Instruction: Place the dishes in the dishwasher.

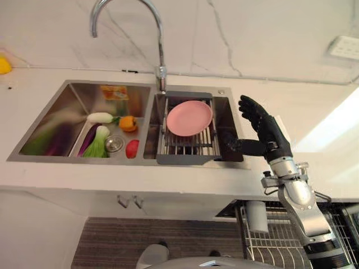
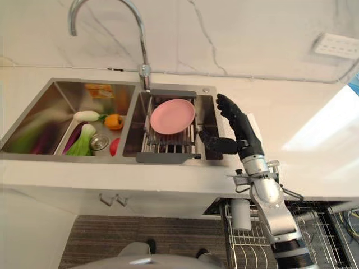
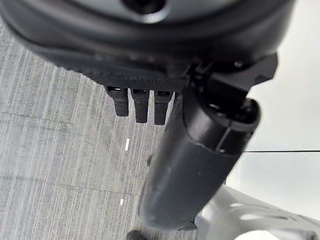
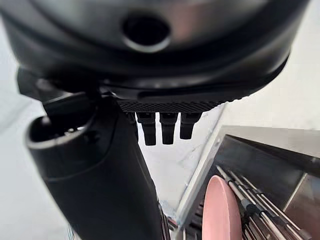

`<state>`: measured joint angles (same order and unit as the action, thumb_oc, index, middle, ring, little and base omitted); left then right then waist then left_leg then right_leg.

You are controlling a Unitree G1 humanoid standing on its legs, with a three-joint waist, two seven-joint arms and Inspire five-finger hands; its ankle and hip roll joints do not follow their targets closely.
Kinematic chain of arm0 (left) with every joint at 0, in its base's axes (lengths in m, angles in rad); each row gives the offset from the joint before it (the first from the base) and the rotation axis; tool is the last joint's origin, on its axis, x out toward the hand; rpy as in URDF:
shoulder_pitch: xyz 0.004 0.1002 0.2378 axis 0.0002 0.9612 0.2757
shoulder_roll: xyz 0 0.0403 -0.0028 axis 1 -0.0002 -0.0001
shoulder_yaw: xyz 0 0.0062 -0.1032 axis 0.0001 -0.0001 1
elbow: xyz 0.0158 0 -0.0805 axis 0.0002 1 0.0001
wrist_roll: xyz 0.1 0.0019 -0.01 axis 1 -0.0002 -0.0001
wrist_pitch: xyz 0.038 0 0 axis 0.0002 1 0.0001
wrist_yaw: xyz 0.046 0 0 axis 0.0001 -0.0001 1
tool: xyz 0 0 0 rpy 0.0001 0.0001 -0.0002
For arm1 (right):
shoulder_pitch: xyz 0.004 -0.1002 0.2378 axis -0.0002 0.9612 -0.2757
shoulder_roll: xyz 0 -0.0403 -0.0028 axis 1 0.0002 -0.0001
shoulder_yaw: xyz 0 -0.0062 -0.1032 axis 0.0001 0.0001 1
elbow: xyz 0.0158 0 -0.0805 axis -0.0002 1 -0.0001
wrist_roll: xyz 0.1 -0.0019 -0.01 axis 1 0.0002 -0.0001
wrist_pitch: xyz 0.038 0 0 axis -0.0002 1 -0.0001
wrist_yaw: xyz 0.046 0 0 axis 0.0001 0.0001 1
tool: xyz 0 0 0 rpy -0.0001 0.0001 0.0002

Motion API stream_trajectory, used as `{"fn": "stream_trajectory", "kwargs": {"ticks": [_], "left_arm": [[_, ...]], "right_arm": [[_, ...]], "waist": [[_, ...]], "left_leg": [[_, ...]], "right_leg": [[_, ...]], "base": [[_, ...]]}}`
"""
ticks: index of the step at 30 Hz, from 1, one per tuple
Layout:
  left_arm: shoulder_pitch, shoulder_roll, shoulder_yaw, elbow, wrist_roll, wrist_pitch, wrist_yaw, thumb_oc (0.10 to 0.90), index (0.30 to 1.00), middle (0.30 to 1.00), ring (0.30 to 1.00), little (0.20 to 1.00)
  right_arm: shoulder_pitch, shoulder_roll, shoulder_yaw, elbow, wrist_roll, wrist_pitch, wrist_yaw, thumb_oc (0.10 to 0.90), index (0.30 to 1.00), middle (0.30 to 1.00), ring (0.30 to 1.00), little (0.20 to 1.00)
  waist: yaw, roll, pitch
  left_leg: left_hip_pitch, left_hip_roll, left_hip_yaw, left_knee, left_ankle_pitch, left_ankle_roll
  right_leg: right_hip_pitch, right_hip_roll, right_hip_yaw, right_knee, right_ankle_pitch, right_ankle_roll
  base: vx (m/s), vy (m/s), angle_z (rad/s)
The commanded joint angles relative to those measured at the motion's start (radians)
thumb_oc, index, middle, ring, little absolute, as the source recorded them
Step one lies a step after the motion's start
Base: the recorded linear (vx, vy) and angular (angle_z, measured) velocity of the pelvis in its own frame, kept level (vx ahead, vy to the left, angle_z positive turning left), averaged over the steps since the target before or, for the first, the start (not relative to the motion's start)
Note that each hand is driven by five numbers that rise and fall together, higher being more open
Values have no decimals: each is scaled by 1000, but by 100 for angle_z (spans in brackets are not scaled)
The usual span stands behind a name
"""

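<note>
A pink plate leans on a metal drying rack set in the right basin of the steel sink. My right hand hovers just to the right of the rack, over the sink's right edge, fingers straight and thumb pointing toward the rack, holding nothing. In the right wrist view the pink plate shows edge-on past the hand's straight fingers. The left hand hangs over the grey floor with relaxed fingers and nothing in it. A wire dishwasher rack stands pulled out below the counter at the lower right.
Vegetables lie in the left basin: a bok choy, an orange pepper, a white radish, a red tomato. A curved tap rises behind the sink. A white cup sits in the dishwasher rack.
</note>
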<state>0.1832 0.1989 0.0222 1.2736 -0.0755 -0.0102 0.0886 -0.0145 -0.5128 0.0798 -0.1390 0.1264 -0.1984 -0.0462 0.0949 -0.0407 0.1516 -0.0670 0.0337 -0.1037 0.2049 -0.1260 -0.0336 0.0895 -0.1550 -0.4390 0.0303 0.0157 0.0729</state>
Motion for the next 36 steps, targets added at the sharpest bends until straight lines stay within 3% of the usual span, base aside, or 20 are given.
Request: {"fn": "stream_trajectory", "kwargs": {"ticks": [1,4,9,22,26,32,36], "left_arm": [[-35,38,-29,42,48,2,9,800,900,900,900,900],[-40,36,-40,46,66,-1,4,800,900,900,900,900],[-41,48,-54,53,110,0,-6,800,900,900,900,900],[-26,27,-57,70,105,-7,-33,800,900,900,900,900],[-29,24,-63,74,103,-10,-35,800,900,900,900,900],[-39,26,-78,75,95,-12,-30,800,900,900,900,900],[-43,25,-81,76,92,-13,-27,800,900,900,900,900]], "right_arm": [[-141,-70,-53,-35,-76,-74,-37,800,900,900,900,900],[-176,-130,-21,-5,-152,-57,-37,800,900,900,900,900],[-204,-166,40,47,-242,-43,-35,800,900,900,900,900],[-306,-241,189,114,-312,-52,6,800,900,900,900,900],[-359,-244,256,139,-316,-55,17,800,900,900,900,900],[-478,-214,450,290,-427,-42,26,800,900,900,900,900],[-520,-187,518,351,-476,-38,17,800,900,900,900,900]], "waist": [[16,7,-21],[20,-2,-21],[27,5,-49],[28,3,-85],[28,3,-87],[45,1,-91],[52,0,-91]], "left_leg": [[96,79,0,-170,55,-68],[68,70,30,-138,47,-63],[100,64,69,-198,59,-52],[155,56,122,-287,80,-48],[159,59,130,-291,82,-52],[170,66,133,-292,83,-59],[172,67,131,-292,83,-61]], "right_leg": [[-26,-141,-61,84,-24,111],[-19,-151,-65,60,-1,121],[-13,-163,-52,32,26,131],[-31,-163,-17,-30,71,144],[-24,-157,-12,-50,77,143],[-1,-143,-12,-75,76,141],[7,-140,-14,-81,75,140]], "base": [[-32,-9,74],[-31,61,65],[-25,88,-5],[-5,8,-14],[3,-26,-15],[8,-20,-7],[0,0,0]]}}
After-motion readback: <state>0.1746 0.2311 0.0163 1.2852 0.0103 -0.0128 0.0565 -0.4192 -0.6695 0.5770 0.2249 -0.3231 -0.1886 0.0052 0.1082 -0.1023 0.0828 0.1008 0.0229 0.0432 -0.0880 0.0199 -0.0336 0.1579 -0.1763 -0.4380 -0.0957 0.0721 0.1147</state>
